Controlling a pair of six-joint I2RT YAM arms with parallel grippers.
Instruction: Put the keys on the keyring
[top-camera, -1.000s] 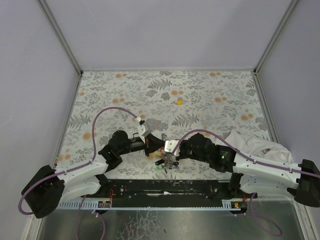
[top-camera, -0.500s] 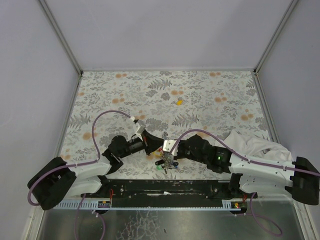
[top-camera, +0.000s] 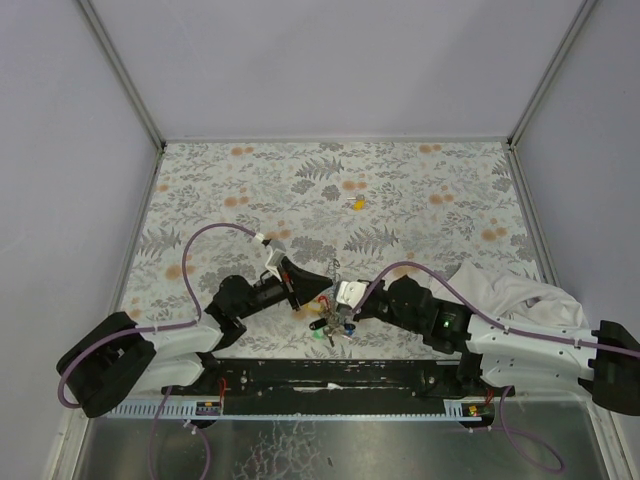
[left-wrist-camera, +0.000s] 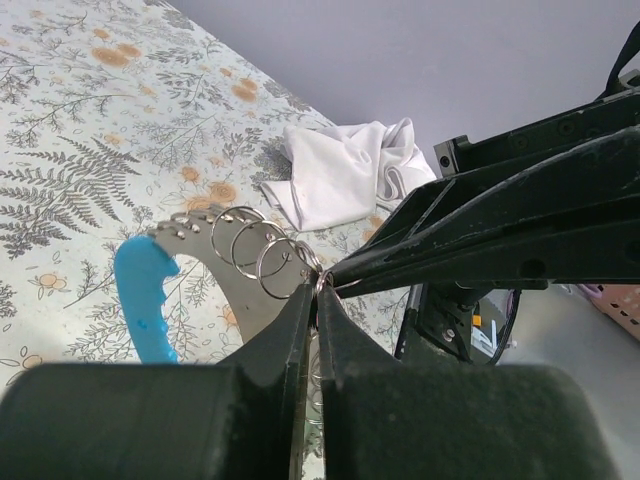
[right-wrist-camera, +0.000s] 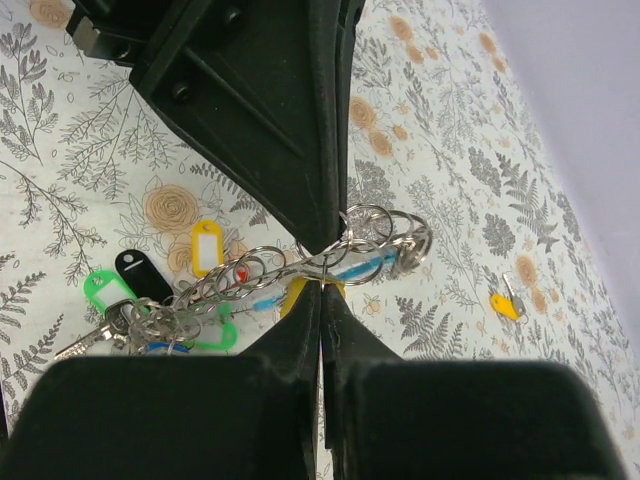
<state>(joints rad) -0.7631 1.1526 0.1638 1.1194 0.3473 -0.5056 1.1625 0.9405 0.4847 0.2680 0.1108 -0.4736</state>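
My two grippers meet tip to tip just above the near table edge. The left gripper (top-camera: 324, 290) (left-wrist-camera: 318, 287) is shut on a thin silvery ring. The right gripper (top-camera: 337, 298) (right-wrist-camera: 322, 284) is shut on the same ring from the other side. That ring belongs to a row of rings (right-wrist-camera: 385, 232) on a curved metal strip with a light-blue end (left-wrist-camera: 143, 296). The row trails down to the keyring (right-wrist-camera: 138, 318) and its bunch of keys (top-camera: 330, 326): green (right-wrist-camera: 101, 289), black (right-wrist-camera: 139, 271) and yellow (right-wrist-camera: 206, 246) caps. One more yellow key (top-camera: 356, 203) (right-wrist-camera: 503, 305) lies alone farther back.
A crumpled white cloth (top-camera: 512, 288) (left-wrist-camera: 345, 170) lies at the right by the right arm. The flowered table cover (top-camera: 420, 190) ends at grey walls on three sides. A black rail (top-camera: 330, 375) runs along the near edge.
Both grippers, still shut together, have stayed about where they were. The left arm's elbow has hardly moved. The key bunch hangs below them as before.
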